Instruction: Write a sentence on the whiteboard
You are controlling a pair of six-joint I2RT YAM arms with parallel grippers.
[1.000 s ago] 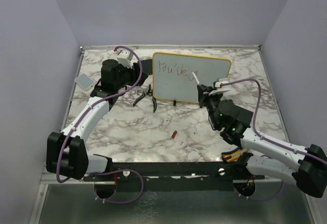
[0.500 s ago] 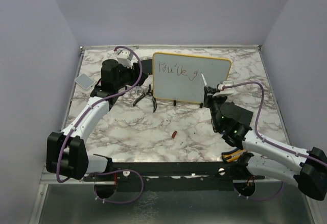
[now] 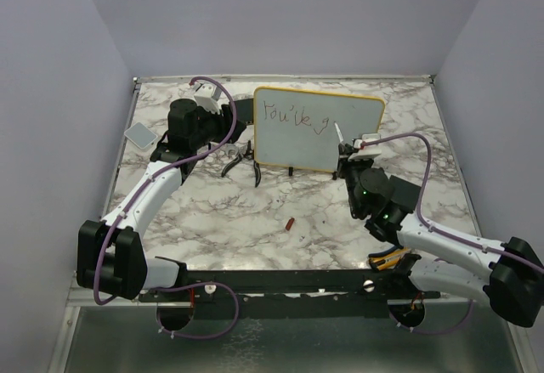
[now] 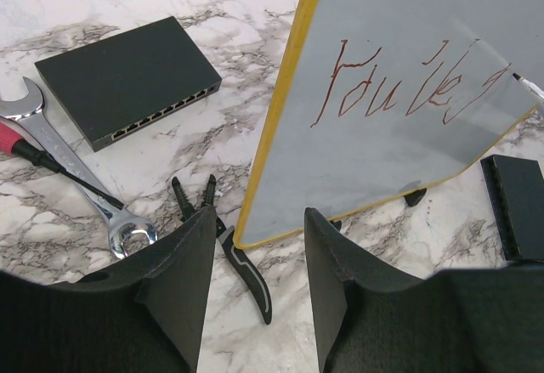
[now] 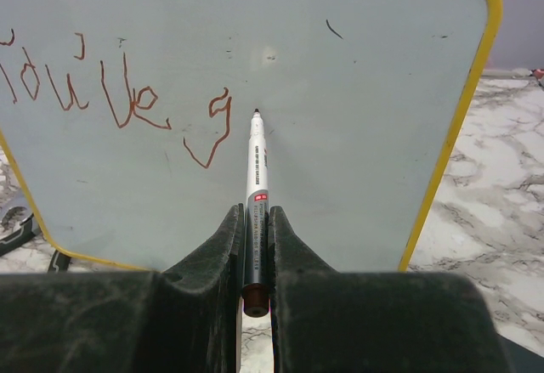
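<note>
The whiteboard (image 3: 316, 135) with its yellow frame stands upright at the back of the table. The sentence (image 5: 119, 93) reads "You've g" in red-brown strokes and also shows in the left wrist view (image 4: 399, 93). My right gripper (image 5: 253, 220) is shut on a white marker (image 5: 257, 169). The marker's tip points at the board (image 5: 357, 135) just right of the "g". From above, the marker (image 3: 339, 132) slants up from the right gripper (image 3: 347, 156). My left gripper (image 4: 259, 228) is open and holds nothing, near the lower left corner of the board (image 4: 399, 161).
Left of the board lie a black box (image 4: 127, 80), a wrench (image 4: 76, 178), a red-handled screwdriver (image 4: 51, 156) and pliers (image 4: 225, 237). A black block (image 4: 518, 207) sits by the board's foot. A small red piece (image 3: 290, 223) and a grey pad (image 3: 140, 134) lie on the marble.
The "g" has appeared after "You've". My right gripper moved the marker to the right along the board, and its tip now sits just past the "g". The left arm has not moved.
</note>
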